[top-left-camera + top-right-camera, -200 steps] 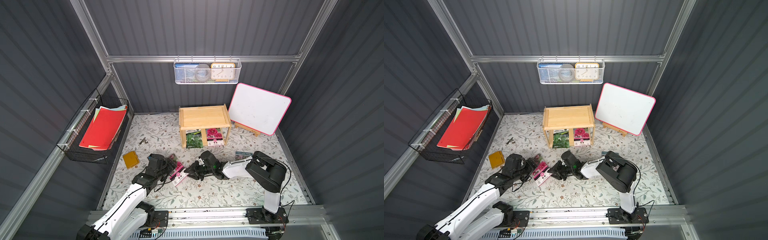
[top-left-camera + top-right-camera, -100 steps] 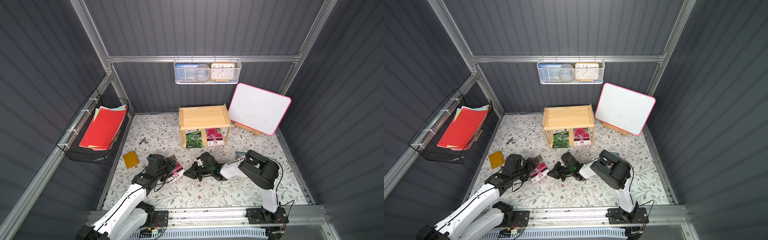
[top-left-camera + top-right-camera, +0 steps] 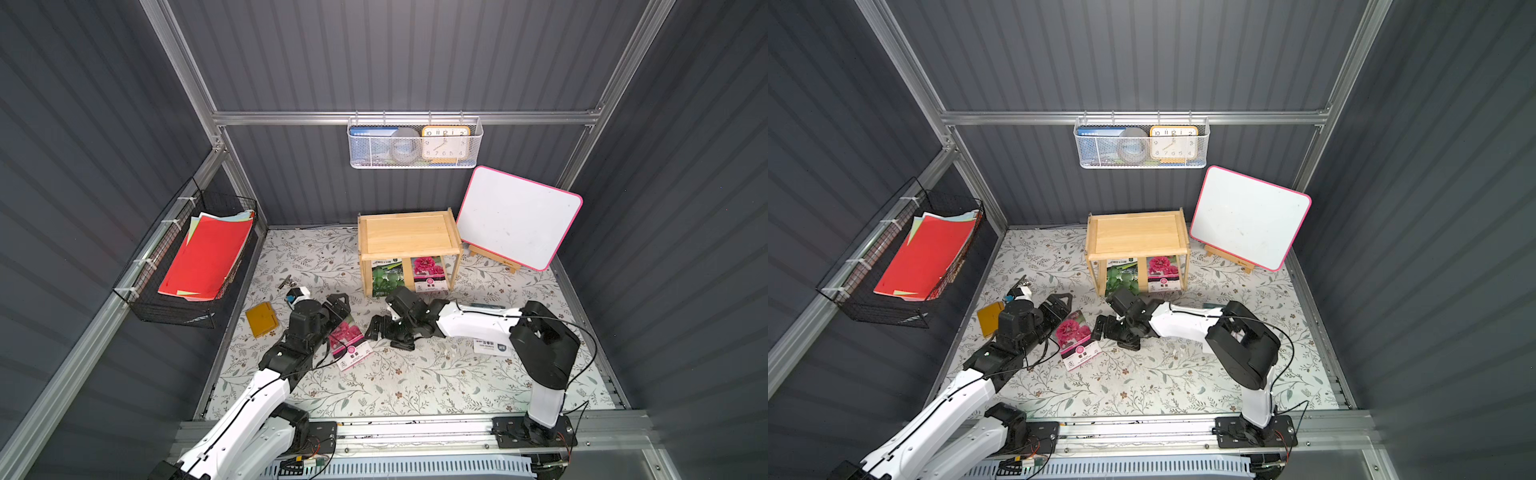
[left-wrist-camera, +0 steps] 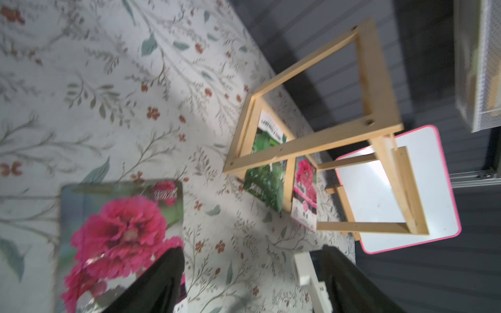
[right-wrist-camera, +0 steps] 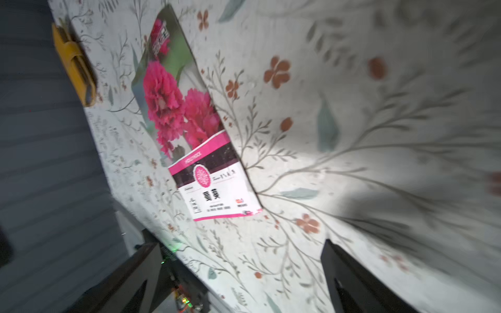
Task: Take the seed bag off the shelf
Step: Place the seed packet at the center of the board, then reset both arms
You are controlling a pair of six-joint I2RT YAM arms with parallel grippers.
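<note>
Right wrist view: seed bag (image 5: 189,116) lies flat on the floral mat (image 5: 352,135), left of frame centre, off the shelf (image 3: 409,232); right gripper (image 5: 240,244) gapes empty and left gripper (image 4: 250,248) is spread beside it, probably because the bag needs no more holding

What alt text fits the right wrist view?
A pink-flower seed bag lies flat on the floral mat, free of the right gripper, whose black jaws stand wide open short of it. A flat yellow item lies beyond the bag.

Lab cell w/ alu frame (image 3: 291,117)
</note>
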